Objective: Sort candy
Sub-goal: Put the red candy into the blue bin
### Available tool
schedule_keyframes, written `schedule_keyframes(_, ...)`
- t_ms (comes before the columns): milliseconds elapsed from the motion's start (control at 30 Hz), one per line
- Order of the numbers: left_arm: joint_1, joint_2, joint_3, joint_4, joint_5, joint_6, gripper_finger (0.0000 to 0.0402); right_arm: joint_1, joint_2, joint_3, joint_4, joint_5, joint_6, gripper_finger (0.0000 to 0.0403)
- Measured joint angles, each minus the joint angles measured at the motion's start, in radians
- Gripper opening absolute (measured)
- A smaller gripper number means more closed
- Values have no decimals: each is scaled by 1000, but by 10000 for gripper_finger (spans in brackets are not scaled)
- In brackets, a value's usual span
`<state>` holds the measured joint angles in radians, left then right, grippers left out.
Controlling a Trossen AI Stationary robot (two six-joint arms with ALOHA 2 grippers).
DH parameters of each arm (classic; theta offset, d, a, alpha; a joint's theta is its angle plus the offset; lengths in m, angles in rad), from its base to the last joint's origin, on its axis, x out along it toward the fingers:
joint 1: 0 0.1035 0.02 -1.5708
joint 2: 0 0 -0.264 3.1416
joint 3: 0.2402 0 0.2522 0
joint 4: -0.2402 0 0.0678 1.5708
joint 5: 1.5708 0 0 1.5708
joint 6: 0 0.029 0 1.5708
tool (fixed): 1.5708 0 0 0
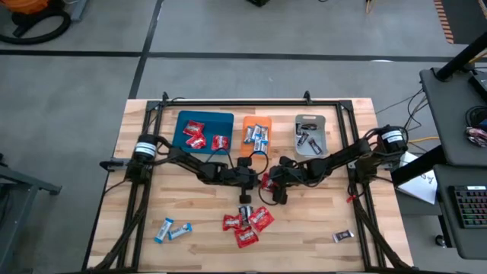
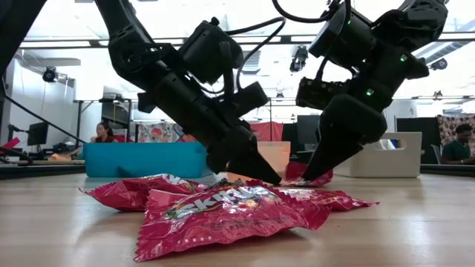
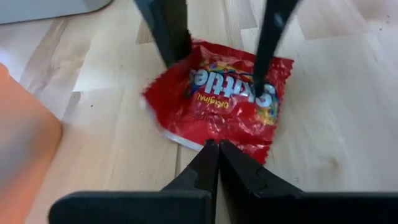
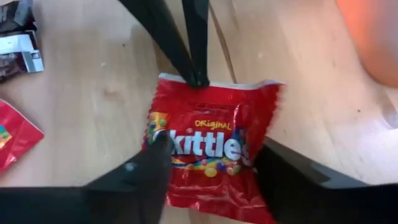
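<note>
- The left tool (image 1: pixel 251 181) sat near the middle of the desk (image 1: pixel 144 236), its fingers pressed together with nothing between them; in its own wrist view the joined tips (image 3: pixel 217 146) touched one short edge of a red Skittles packet (image 3: pixel 217 102).
- The right tool (image 4: pixel 211 158) was down over that same red Skittles packet, its two fingers spread to either side of the wrapper, one fingertip (image 4: pixel 158 149) on the wrapper's printed face and the other at its opposite edge; the fingers had not closed on it.
- The packet lay flat on the wood between the two tools, just in front of the orange tray (image 1: pixel 257 131).
- A loose heap of red packets (image 1: pixel 247 222) lay nearer the front edge of the desk, apart from the tools.
- Two blue-and-white sweets (image 1: pixel 173 230) lay at the front left, and one dark-wrapped sweet (image 1: pixel 344 237) lay at the front right.
- The blue tray (image 1: pixel 204 129) held red packets, the orange tray held blue-and-white sweets, and the grey tray (image 1: pixel 310 135) held dark ones.
- In the low view, two people (image 2: pixel 102 133) sat in the room beyond the desk.
</note>
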<state>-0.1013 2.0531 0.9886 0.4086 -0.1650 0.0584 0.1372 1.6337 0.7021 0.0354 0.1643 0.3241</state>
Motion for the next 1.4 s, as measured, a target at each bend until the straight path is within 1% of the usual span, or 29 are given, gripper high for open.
schedule_keyframes(233, -1, -32, -1, -47, -2, 10, 0, -1, -59, -6, -29, 10, -46, 59)
schedule_keyframes(300, -1, -51, -1, -70, -3, 11, 0, 0, -75, -6, -26, 8, -58, 25)
schedule_keyframes(333, -1, -67, -1, -93, -4, 13, 0, 0, -82, -6, -22, 8, -63, 18)
schedule_keyframes(400, -1, -106, -1, -138, -16, 20, 0, 0, -102, -6, -21, 8, -64, 14)
schedule_keyframes(500, -2, -181, 0, -222, -65, 51, 0, 0, -135, -6, -11, 9, -79, 12)
schedule_keyframes(633, -2, -292, 1, -334, -80, 105, 0, -5, -181, -6, 31, 24, -105, 12)
schedule_keyframes(767, -2, -402, 2, -451, -91, 117, 0, -22, -204, -4, 150, 27, -138, 12)
schedule_keyframes(933, -2, -503, 2, -628, -154, 116, 0, -57, -203, -4, 328, 29, -219, 12)
schedule_keyframes(1033, -2, -553, 2, -718, -174, 88, 0, -85, -195, -3, 470, 45, -266, 12)
schedule_keyframes(1167, -8, -628, 2, -827, -177, 32, 0, -128, -172, 2, 651, 46, -286, 12)
schedule_keyframes(1267, -9, -696, 3, -921, -177, -20, 0, -167, -139, 41, 694, 49, -293, 12)
schedule_keyframes(1400, -9, -795, 11, -1049, -177, -144, 0, -211, -75, 108, 695, 100, -327, 12)
